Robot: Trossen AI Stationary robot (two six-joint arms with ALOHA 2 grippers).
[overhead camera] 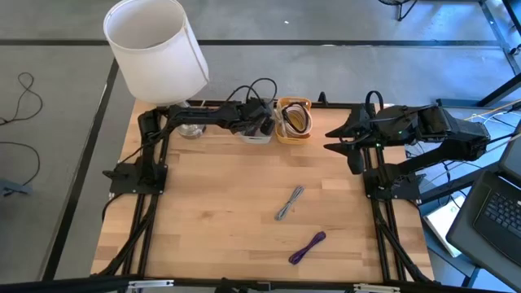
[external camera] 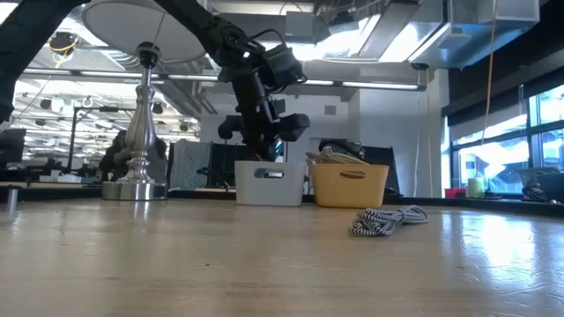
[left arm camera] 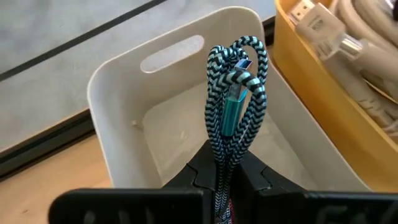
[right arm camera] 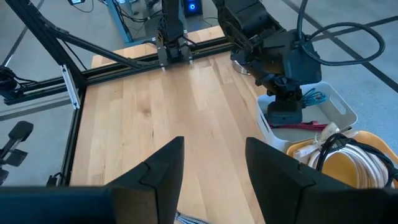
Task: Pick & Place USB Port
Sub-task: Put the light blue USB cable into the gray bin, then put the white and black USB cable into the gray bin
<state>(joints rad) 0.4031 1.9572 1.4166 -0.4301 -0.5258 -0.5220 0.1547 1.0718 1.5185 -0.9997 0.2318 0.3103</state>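
My left gripper (overhead camera: 262, 124) is at the table's far edge, over a white bin (left arm camera: 124, 93), shut on a coiled black-and-white braided USB cable (left arm camera: 236, 106) with a teal plug. In the low view this gripper (external camera: 264, 145) sits just above the bin (external camera: 269, 183). My right gripper (right arm camera: 211, 168) waits open near the far right (overhead camera: 342, 140), touching nothing. A grey striped cable (overhead camera: 289, 203) and a purple cable (overhead camera: 307, 247) lie flat on the table. My left gripper pinches the coiled cable between its two fingers at one end of the bundle (left arm camera: 225, 163), with several strands in the gap. The fingers come from above, slanting down into the bin. The looped end with the teal plug (left arm camera: 231, 109) reaches past the fingertips, clear of the bin floor.
A yellow bin (overhead camera: 295, 120) holding beige cables stands right beside the white bin. A lamp with a white shade (overhead camera: 155, 49) and a metal base (external camera: 137, 185) stands at the far left. The wooden table top (overhead camera: 220, 203) spreads between the arms' black frames.
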